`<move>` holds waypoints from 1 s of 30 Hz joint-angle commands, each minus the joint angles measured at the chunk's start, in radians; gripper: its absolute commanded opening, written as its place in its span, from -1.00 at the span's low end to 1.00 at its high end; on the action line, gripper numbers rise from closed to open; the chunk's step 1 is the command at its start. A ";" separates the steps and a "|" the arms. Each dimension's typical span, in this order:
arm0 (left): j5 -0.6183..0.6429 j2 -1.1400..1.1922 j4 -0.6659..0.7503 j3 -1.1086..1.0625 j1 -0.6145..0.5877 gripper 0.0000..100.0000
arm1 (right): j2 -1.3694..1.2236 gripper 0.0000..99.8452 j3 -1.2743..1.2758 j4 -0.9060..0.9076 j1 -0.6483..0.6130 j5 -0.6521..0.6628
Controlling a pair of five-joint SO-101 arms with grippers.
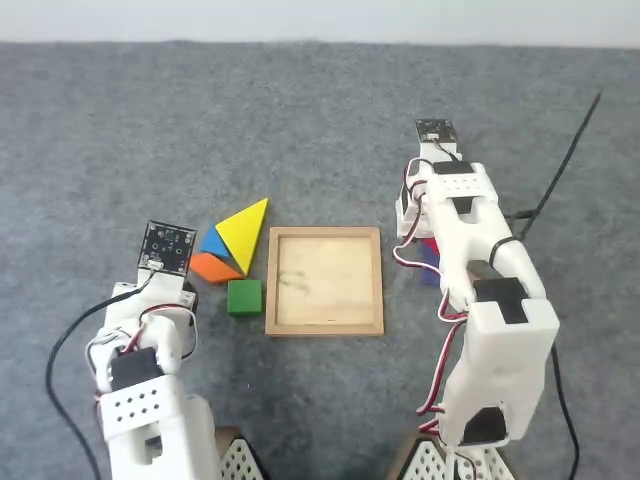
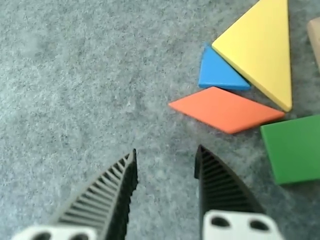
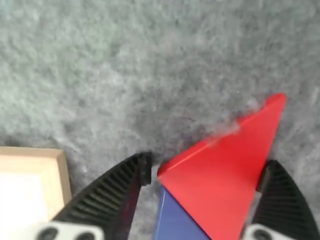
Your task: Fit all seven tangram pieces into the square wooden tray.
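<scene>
The red triangle, beside the tray toward the table's right edge, is light, hard and smooth, so the open right gripper around it should pinch its straight sides

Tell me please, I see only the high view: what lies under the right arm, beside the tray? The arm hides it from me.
Observer: A red triangle lies on the carpet there, inside the open right hand.
Operator: Is it alone?
Observer: No, a dark blue piece lies against one edge of it; I cannot tell its shape.
Operator: And the left hand, does it hold something?
Observer: No. The left hand is open over bare carpet, and the orange parallelogram lies ahead of it, not touched.
</scene>
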State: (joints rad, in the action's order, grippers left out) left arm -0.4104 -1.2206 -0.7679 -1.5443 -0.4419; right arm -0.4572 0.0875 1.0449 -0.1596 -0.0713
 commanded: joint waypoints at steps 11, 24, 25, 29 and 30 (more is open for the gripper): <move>-0.008 -0.023 0.023 0.005 -0.002 -0.64 | -0.004 -0.29 -0.029 0.053 -0.001 0.213; -0.008 -0.023 0.023 0.005 -0.002 -0.64 | -0.012 -0.30 -0.029 0.059 0.001 0.292; -0.008 -0.023 0.023 0.005 -0.002 -0.64 | -0.012 -0.30 -0.029 0.059 0.001 0.292; -0.008 -0.023 0.023 0.004 -0.002 -0.64 | -0.012 -0.30 -0.029 0.059 0.002 0.292; -0.008 -0.023 0.023 0.004 -0.002 -0.64 | -0.012 -0.30 -0.029 0.059 0.002 0.292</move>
State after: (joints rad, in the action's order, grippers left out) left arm -0.4104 -1.2206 -0.7679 -1.5443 -0.4419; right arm -0.4572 0.0798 1.0817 -0.1596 0.2033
